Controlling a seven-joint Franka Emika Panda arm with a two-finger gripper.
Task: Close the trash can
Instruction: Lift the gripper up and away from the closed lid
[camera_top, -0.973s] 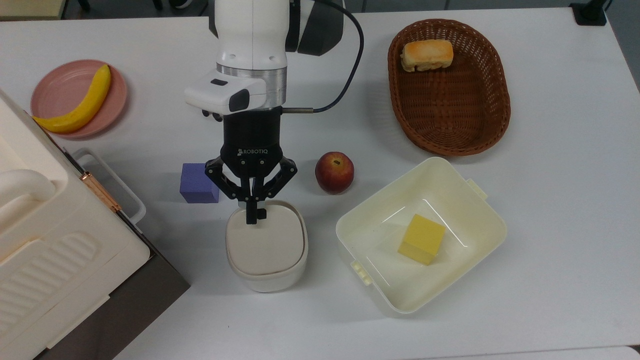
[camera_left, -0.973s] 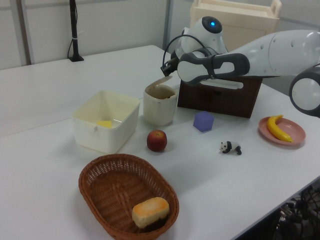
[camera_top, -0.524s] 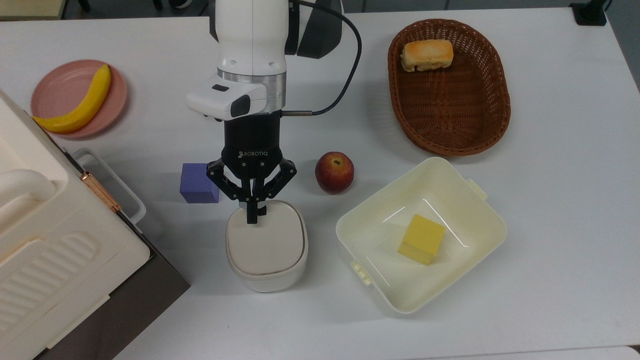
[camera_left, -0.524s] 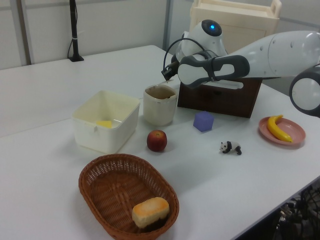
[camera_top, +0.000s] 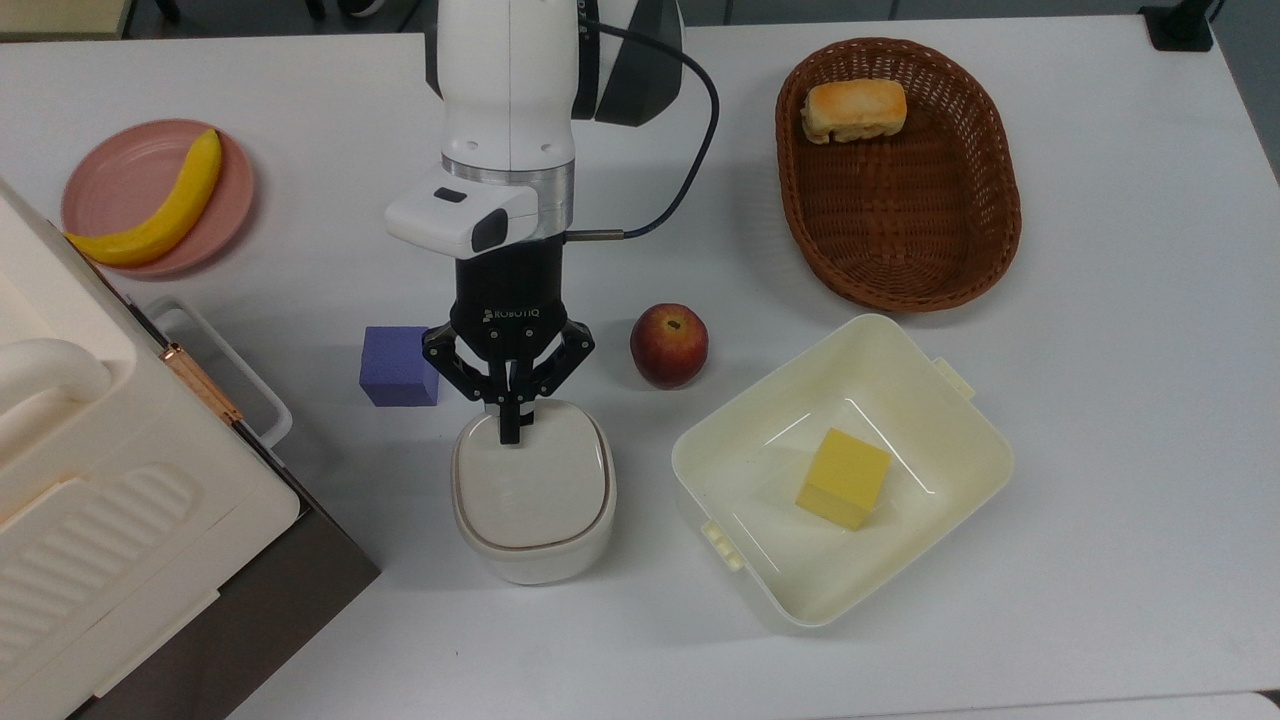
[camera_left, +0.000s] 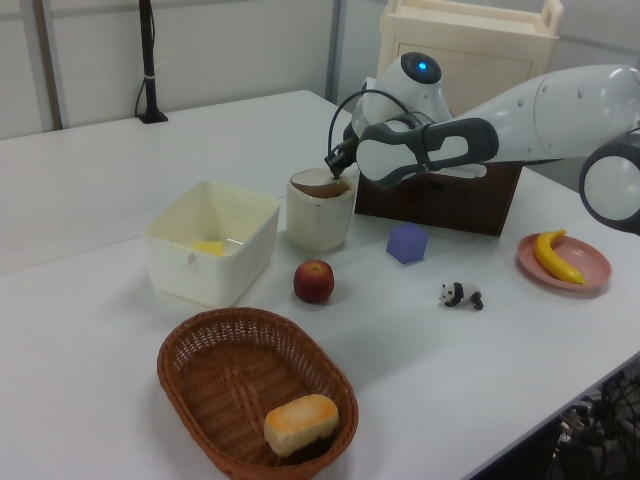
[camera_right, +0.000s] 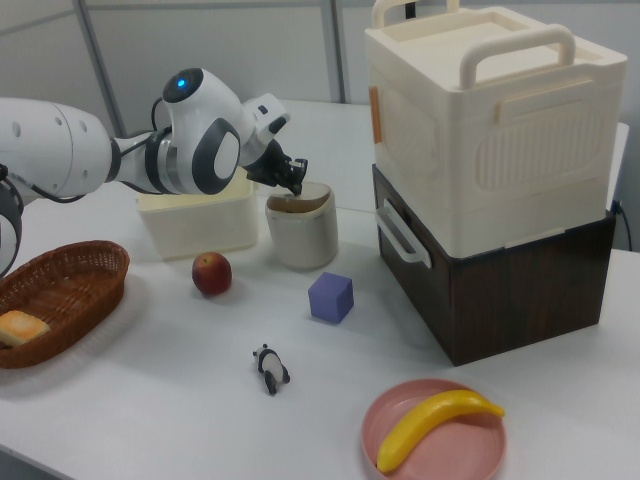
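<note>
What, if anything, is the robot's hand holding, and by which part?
Nothing is held. The hand is shut, its tips pressing on the lid edge of the trash can.

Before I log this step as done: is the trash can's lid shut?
Nearly shut. The lid lies almost flat over the trash can, the gripper pressing its free end; it is not yet fully shut.

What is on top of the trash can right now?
The beige lid lies nearly flat over the trash can, and the gripper, fingers together, presses its edge nearest the arm. The lid leaves a gap, so part of the inside can be seen.
</note>
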